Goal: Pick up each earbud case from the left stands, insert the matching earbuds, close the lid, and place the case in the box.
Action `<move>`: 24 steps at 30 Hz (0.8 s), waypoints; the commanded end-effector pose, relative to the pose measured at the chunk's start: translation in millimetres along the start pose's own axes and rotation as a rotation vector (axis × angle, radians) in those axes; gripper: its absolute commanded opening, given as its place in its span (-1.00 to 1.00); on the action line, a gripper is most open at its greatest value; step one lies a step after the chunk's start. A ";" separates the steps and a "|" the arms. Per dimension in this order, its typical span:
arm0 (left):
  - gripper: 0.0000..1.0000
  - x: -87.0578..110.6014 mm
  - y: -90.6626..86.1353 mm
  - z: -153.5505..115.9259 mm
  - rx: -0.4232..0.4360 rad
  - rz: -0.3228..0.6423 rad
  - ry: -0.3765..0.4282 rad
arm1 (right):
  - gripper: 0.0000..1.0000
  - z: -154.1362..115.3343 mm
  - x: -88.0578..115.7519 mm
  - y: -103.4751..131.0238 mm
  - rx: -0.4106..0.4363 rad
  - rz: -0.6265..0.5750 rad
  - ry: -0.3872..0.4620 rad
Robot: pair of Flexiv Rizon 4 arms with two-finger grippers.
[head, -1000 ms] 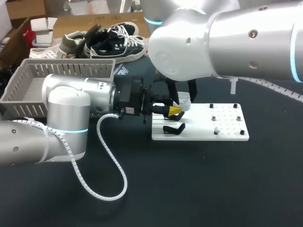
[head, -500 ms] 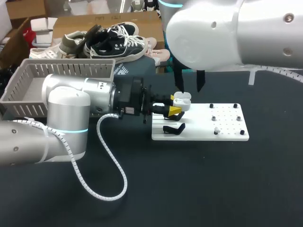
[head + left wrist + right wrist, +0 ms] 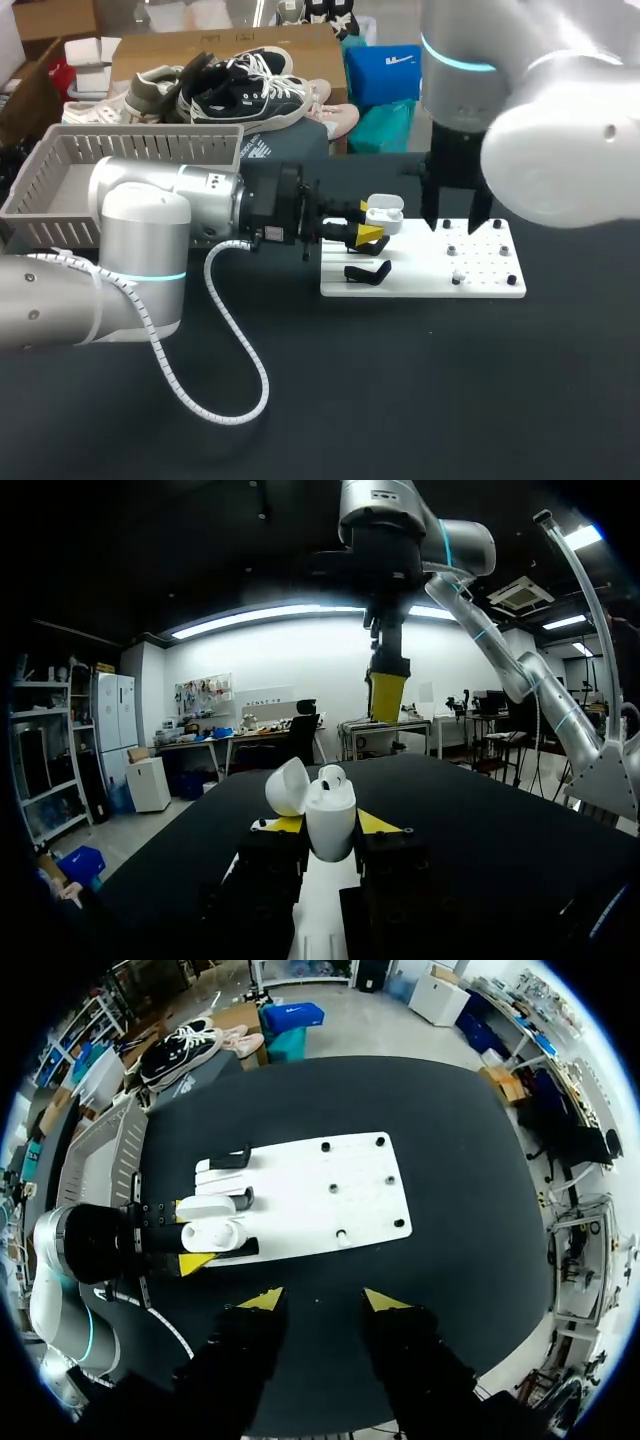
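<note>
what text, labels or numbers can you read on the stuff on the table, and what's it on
None can be read on the table's things.
earbud case: plain white with its lid open, no print showing.
white board: no marks, only black pegs and clips.
grey basket: no label showing on its walls.

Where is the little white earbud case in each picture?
Head view: the earbud case, lid open, is at the left end of the white board, held by the left gripper.
Left wrist view: the earbud case is between that gripper's own fingers.
Right wrist view: the earbud case is ahead of the open right gripper, at the board's end.
Shared landmark: the left gripper's yellow tips, one on each side of the case.
</note>
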State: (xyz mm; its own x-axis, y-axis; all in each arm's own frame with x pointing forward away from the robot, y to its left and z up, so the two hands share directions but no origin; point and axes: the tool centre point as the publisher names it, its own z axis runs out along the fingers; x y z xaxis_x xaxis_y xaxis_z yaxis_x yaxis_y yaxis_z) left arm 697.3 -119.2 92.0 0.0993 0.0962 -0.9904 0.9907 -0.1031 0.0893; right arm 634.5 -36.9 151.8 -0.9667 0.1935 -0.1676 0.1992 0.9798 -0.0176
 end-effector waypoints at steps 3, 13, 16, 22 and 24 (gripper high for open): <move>-1.00 0.5 0.7 0.2 0.001 0.001 -0.001 | -0.14 24.7 7.0 -20.0 -0.144 0.039 -0.199; -1.00 0.5 0.7 0.2 0.001 0.001 -0.001 | -0.11 61.9 9.6 -17.2 -0.123 0.182 -0.176; -1.00 0.5 0.7 0.2 0.001 0.001 -0.001 | -0.13 71.6 6.9 -15.9 -0.111 0.212 -0.182; -1.00 0.5 0.7 0.2 0.001 0.001 -0.001 | -0.15 92.7 0.2 -15.1 -0.073 0.279 -0.166; -1.00 0.5 0.7 0.2 0.001 0.001 -0.001 | -0.15 98.3 -1.2 -13.9 -0.071 0.292 -0.156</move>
State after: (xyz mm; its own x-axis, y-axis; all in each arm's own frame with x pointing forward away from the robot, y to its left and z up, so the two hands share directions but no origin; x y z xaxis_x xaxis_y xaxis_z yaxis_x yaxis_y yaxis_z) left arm 697.4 -119.3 92.0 0.0993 0.0962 -0.9904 0.9907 -0.1031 0.0893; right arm 642.4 -61.9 65.2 -0.8467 0.4597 -0.2679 0.4419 0.8880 0.1272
